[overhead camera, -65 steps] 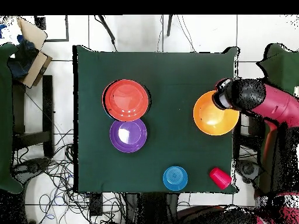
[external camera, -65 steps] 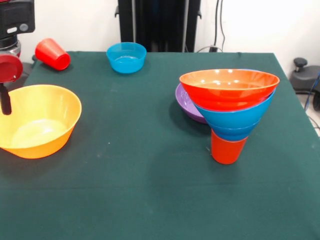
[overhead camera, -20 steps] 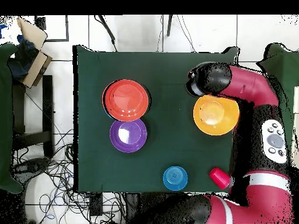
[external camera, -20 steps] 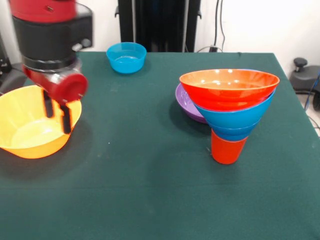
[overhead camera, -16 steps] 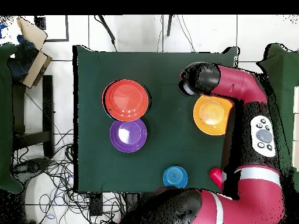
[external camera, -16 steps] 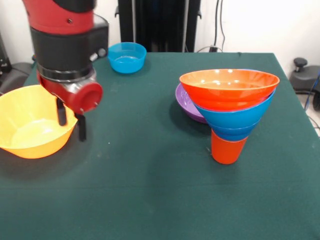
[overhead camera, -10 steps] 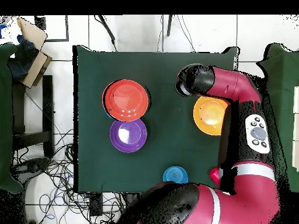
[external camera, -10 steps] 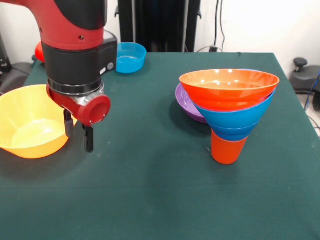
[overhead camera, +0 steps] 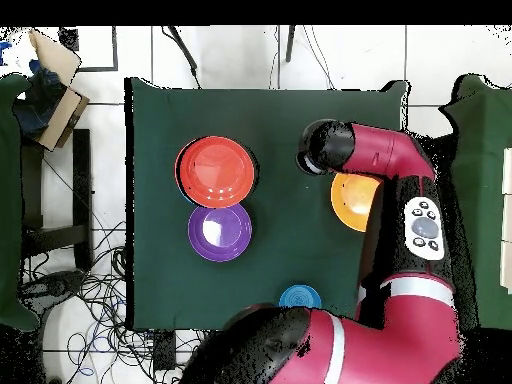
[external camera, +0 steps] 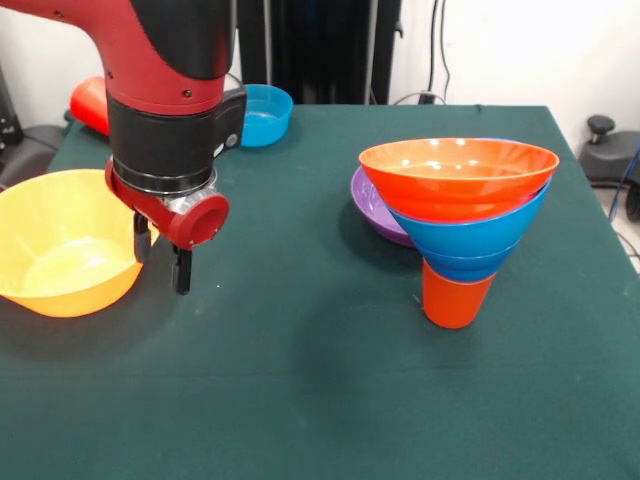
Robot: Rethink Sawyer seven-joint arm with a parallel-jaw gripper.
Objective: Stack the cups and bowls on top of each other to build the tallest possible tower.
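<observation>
Green cloth covers the table (external camera: 330, 380), and from where I stand the red and black arm (external camera: 165, 90) comes down over its left half. Its gripper (external camera: 160, 255) hangs a hand's width above the cloth, right beside the yellow bowl (external camera: 65, 240), at that bowl's three o'clock edge. Two dark fingers (external camera: 181, 270) point down with a wide gap between them, and nothing sits in that gap.

Over at about three o'clock from the gripper, well apart from it, stands the tower (external camera: 457, 225): an orange cup (external camera: 455, 298) upright on the cloth, blue bowls (external camera: 468, 240) nested on it, and a wide orange-red bowl (external camera: 458, 175) on top. A purple bowl (external camera: 375, 208) sits on the cloth just behind the tower, at its ten o'clock, partly hidden by it.

Far back, at twelve o'clock from the gripper, a small blue bowl (external camera: 268, 112) peeks out from behind the arm. A red cup (external camera: 92, 102) lies at the back left, mostly hidden too.

From above, the red bowl (overhead camera: 216, 171) and purple bowl (overhead camera: 220, 231) are neighbours, and the arm covers part of the yellow bowl (overhead camera: 350, 201).
</observation>
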